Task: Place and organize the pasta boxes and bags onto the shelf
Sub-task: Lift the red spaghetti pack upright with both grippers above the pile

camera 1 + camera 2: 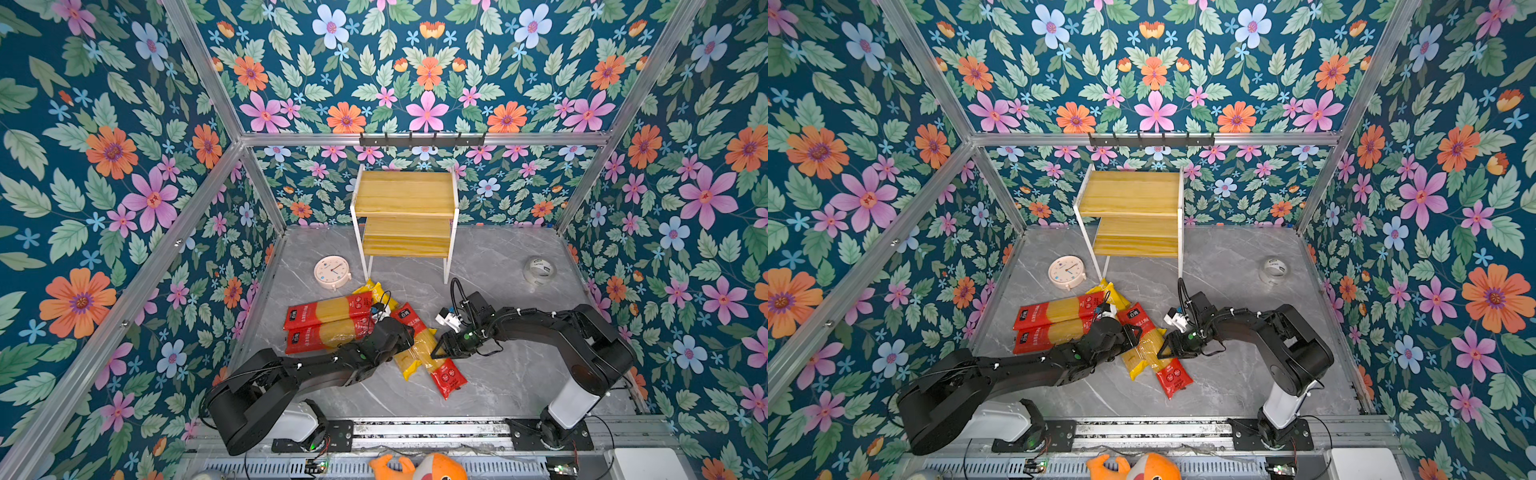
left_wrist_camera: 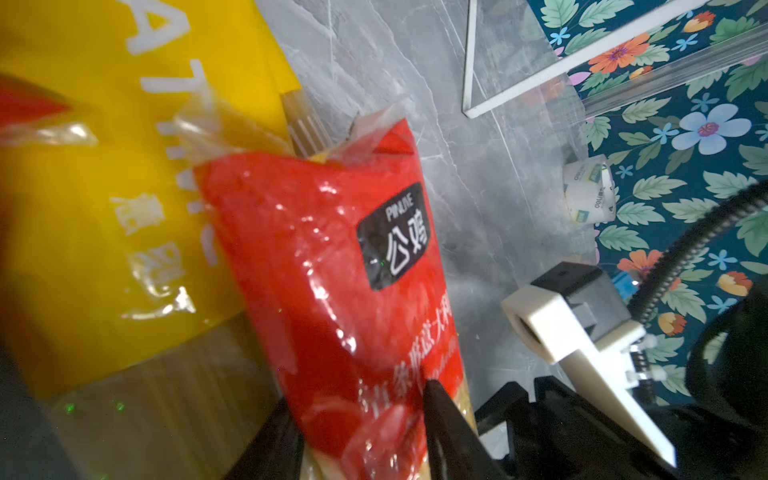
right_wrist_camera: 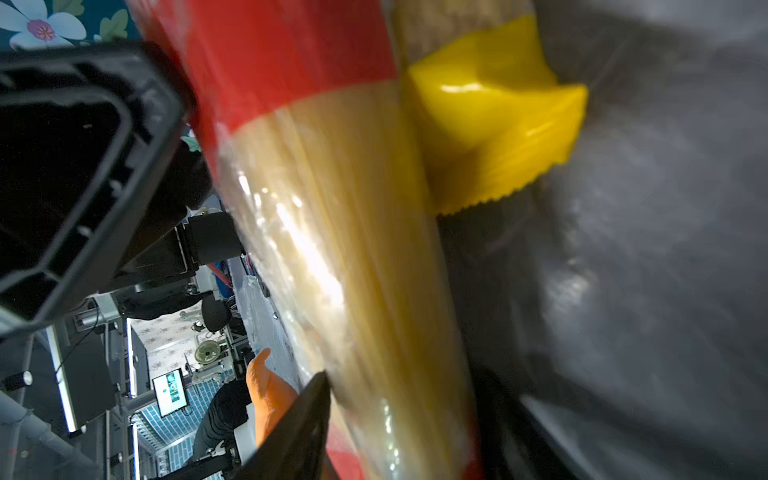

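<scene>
Left fingers (image 2: 449, 428) sit either side of the red-ended packet (image 2: 324, 249) just below its logo end. Both touch the wrap, but I can't tell from my end if they're properly biting. Right fingers (image 3: 303, 424) straddle the clear middle of the same packet, too blurry for me to call either. It lies diagonally over the yellow packets (image 1: 405, 368) around the middle of the surface (image 1: 511, 374). Two more red packets (image 1: 328, 309) lie side by side near the left edge. The shelf (image 1: 405, 195) stands at the back edge, its front legs close to the packets.
</scene>
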